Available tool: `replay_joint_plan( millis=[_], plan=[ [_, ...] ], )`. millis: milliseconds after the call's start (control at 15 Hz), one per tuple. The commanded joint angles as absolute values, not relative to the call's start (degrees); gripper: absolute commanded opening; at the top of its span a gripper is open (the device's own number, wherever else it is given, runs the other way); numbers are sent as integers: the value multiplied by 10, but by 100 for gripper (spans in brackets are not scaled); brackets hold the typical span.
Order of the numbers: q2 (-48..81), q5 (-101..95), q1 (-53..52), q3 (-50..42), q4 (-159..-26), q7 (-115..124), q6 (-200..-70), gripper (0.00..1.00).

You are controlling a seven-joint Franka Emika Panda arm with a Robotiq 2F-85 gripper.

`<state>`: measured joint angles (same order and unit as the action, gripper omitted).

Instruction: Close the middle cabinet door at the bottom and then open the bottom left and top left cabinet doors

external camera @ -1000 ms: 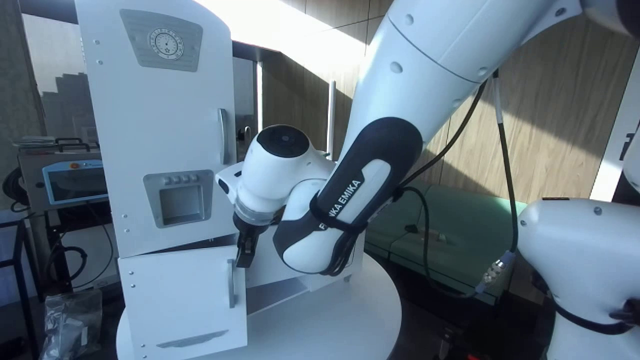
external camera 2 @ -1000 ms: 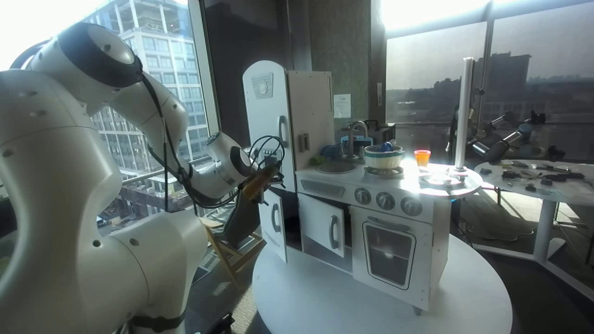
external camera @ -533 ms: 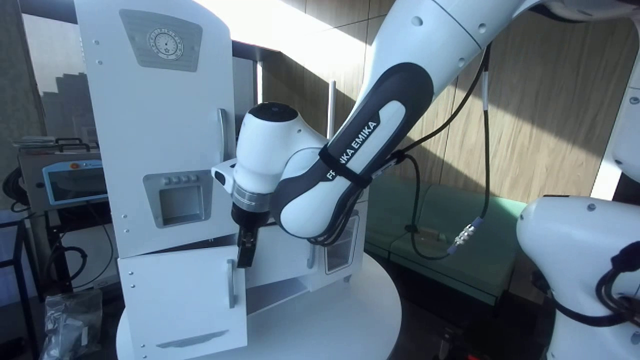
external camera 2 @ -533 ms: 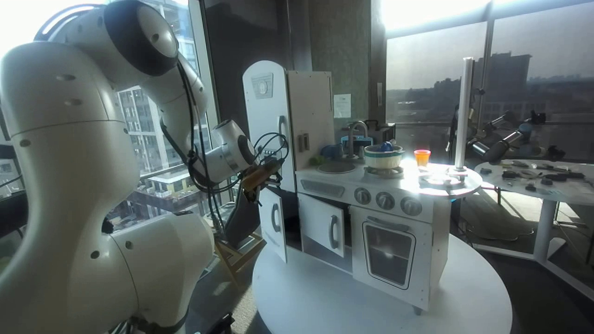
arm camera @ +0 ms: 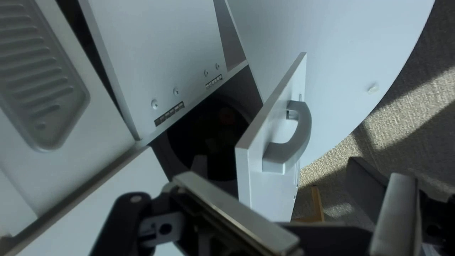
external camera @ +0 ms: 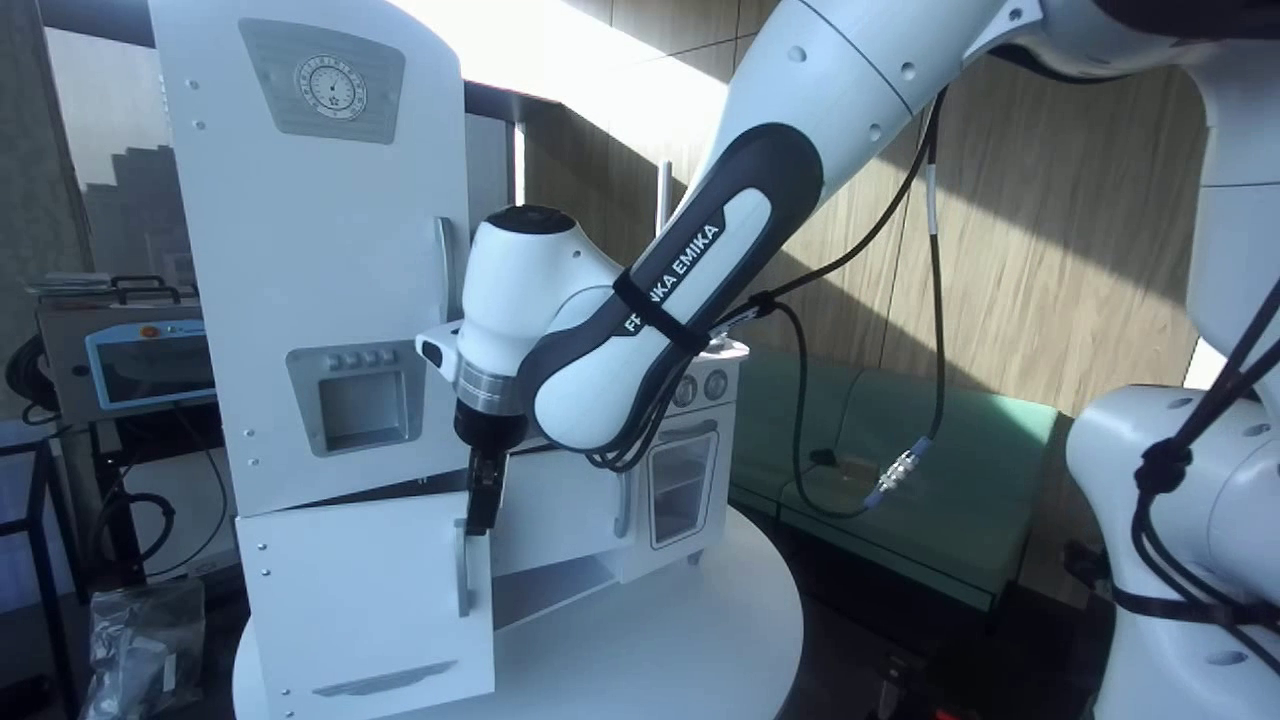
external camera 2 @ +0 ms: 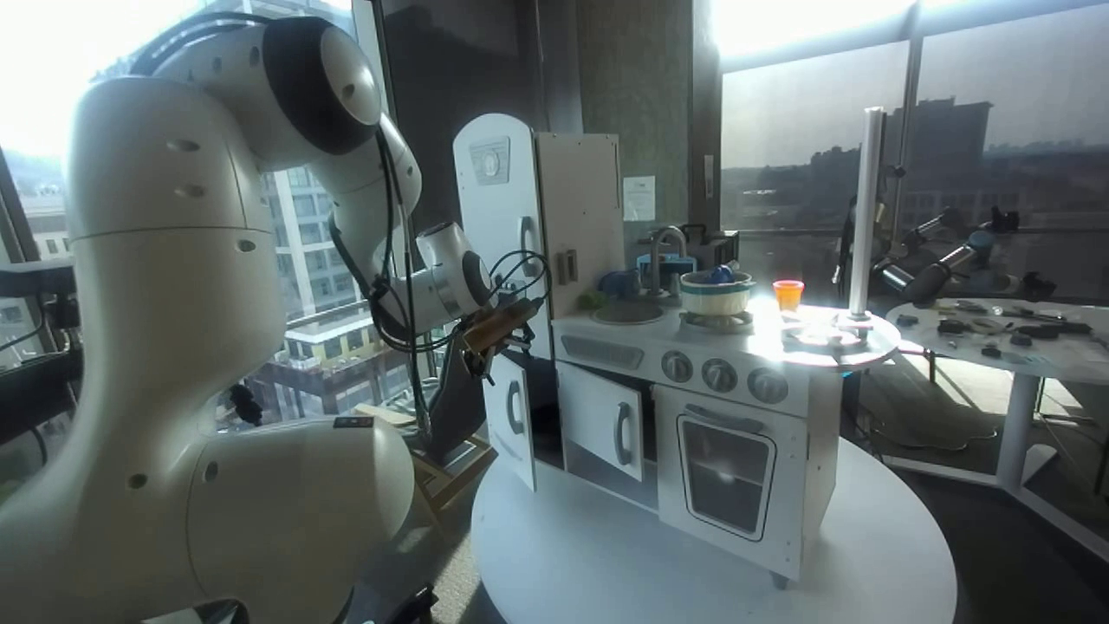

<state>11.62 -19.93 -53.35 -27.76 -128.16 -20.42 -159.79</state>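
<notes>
A white play kitchen holds the doors. The bottom left door [external camera: 360, 610], also in an exterior view [external camera 2: 509, 425], stands partly open; its grey handle [arm camera: 295, 138] shows in the wrist view. The middle bottom door [external camera 2: 598, 416] is ajar; the wrist view shows its hinge side [arm camera: 153, 53]. The top left door [external camera: 320, 260] is shut, its handle [external camera 2: 525, 244] upright. My gripper [external camera: 482, 520] points down by the upper corner of the bottom left door. In the wrist view the gripper [arm camera: 295, 202] is open, fingers wide apart above that door's top edge. I cannot tell whether it touches the door.
The kitchen stands on a round white table [external camera 2: 710, 572]. The oven door [external camera 2: 728, 468] is shut. A pot [external camera 2: 716, 295], an orange cup [external camera 2: 787, 295] and a faucet [external camera 2: 665, 251] are on the counter. A wooden chair [external camera 2: 450, 485] stands beside the table.
My arm's links and wrist have shifted and the wrist has risen, setting the hand more upright. The gripper stays near the bottom left door's upper corner. The doors have not moved.
</notes>
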Motion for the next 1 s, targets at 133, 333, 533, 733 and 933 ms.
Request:
replay_joint_plan(
  millis=[133,333,533,733,933],
  plan=[
    [159,-253,-330,-93,-1232,-203,-1602,100],
    [163,-243,-256,0,-1237,-225,-1602,100],
    [158,-241,-223,67,-1249,-240,-1587,100],
    [150,-245,-213,107,-1260,-243,-1564,100],
    [137,-252,-213,135,-1272,-249,-1545,100]
  ],
)
